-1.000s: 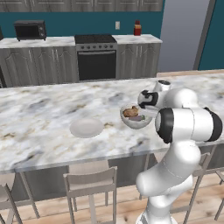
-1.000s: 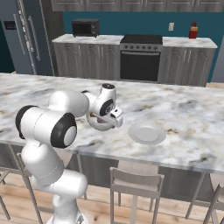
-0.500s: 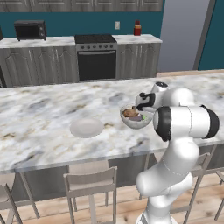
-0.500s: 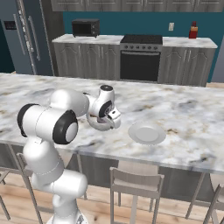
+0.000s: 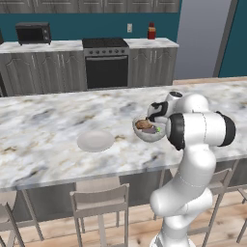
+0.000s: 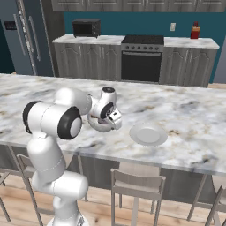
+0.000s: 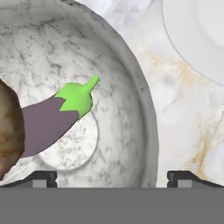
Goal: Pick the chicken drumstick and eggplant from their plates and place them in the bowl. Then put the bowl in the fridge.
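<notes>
The pale glassy bowl (image 5: 144, 135) stands on the marble island with the golden-brown chicken drumstick (image 5: 142, 125) and the purple, green-ended eggplant (image 5: 153, 130) inside it. In the hand view the eggplant (image 7: 48, 120) lies across the bowl's floor and the drumstick (image 7: 8, 131) is cut off at the left edge. My gripper (image 7: 116, 178) hangs open just over the bowl (image 7: 131, 87), one fingertip inside its rim and one outside. The hand (image 5: 155, 116) sits at the bowl's right side. From the right, the gripper (image 6: 111, 122) covers most of the bowl (image 6: 96, 126).
A bare white plate (image 5: 96, 140) lies left of the bowl on the island (image 5: 43, 120); it shows as the plate (image 6: 148, 133) and the plate (image 7: 197, 35) in the other views. The dark fridge (image 6: 26, 37) stands at the far left. Oven, microwave and stools surround the island.
The hand has come down and in toward the bowl's rim, staying open. Bowl, food and plate have not moved.
</notes>
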Tool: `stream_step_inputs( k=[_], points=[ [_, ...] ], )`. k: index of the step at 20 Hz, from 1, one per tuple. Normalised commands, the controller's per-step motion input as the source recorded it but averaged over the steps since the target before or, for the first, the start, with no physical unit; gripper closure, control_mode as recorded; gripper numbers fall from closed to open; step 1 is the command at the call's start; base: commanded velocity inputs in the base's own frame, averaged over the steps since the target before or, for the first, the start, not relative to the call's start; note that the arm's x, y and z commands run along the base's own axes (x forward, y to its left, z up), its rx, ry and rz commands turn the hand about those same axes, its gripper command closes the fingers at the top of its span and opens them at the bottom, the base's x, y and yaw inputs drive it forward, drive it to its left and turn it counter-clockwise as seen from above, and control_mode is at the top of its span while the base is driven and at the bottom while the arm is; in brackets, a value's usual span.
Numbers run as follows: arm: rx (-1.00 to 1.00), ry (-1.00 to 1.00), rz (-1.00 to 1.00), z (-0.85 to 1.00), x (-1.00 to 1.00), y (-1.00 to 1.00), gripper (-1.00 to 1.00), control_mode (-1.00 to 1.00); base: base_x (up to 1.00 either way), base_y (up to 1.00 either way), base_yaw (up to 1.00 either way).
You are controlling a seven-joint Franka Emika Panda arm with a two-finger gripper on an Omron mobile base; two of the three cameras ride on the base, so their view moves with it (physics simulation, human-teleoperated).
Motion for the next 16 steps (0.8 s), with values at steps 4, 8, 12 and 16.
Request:
stream_step_inputs(
  k=[4, 8, 12, 16],
  points=[
    [0.02, 0.01, 0.00, -0.17, 0.00, -0.07, -1.00, -1.00, 0.00, 0.00, 0.00],
    [0.02, 0.03, 0.00, -0.16, -0.12, -0.01, -1.00, -1.00, 0.00, 0.00, 0.00],
    [0.02, 0.01, 0.00, -0.13, -0.01, 0.00, -1.00, -1.00, 0.00, 0.00, 0.00],
    [0.02, 0.00, 0.00, -0.10, 0.04, 0.00, -1.00, -1.00, 0.00, 0.00, 0.00]
  ],
)
